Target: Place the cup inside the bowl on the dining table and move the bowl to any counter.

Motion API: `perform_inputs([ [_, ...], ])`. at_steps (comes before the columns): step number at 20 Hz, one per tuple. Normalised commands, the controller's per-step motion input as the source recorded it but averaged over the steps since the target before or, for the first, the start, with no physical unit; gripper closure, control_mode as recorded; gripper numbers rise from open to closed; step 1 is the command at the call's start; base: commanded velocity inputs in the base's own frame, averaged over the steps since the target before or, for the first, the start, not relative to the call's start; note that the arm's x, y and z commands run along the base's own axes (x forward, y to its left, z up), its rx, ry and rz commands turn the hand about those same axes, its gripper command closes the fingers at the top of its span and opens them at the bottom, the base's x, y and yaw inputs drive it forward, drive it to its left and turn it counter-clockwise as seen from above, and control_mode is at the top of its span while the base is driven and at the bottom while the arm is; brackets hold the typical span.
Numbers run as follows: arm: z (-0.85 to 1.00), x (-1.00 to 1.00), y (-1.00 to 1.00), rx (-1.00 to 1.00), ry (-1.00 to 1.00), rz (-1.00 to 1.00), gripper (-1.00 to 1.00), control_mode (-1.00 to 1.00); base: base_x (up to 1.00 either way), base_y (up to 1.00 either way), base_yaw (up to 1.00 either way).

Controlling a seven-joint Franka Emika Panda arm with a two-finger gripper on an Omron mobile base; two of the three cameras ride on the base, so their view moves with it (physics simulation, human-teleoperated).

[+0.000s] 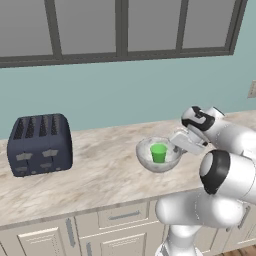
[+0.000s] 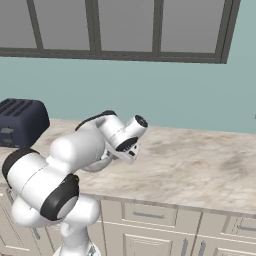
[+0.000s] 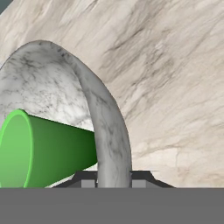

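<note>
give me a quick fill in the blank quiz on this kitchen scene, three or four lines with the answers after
1. The green cup stands inside the ____.
2. The bowl is held above the marbled ____, to the right of the toaster.
3. In the hand view, the gripper has one finger on each side of the bowl's ____.
4. The toaster's colour is dark ____.

Missing words: bowl; counter; rim; blue

Bright green cup [image 1: 159,152] sits in a pale grey-white, dark-veined marbled bowl [image 1: 150,161]. Beige marbled counter [image 1: 100,170] shows brown streaks over cream panelled cabinet fronts [image 1: 45,240]. The toaster [image 1: 40,144] is dark navy, the wall [image 1: 125,95] teal.
</note>
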Motion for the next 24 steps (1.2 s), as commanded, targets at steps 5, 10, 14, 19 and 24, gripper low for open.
perform_inputs([
  [5, -0.21, 0.01, -0.05, 0.00, 0.00, 0.00, 1.00, -1.00, 0.00, 0.00, 0.00],
  [10, -0.20, 0.00, -0.01, 0.00, 0.00, 0.00, 1.00, -1.00, 0.00, 0.00, 0.00],
  [14, -0.16, 0.00, -0.01, 0.00, 0.00, 0.00, 1.00, -1.00, 0.00, 0.00, 0.00],
  [19, -0.13, 0.00, 0.00, 0.00, 0.00, 0.00, 1.00, -1.00, 0.00, 0.00, 0.00],
  [24, -0.09, 0.01, 0.00, 0.00, 0.00, 0.00, 1.00, -1.00, 0.00, 0.00, 0.00],
])
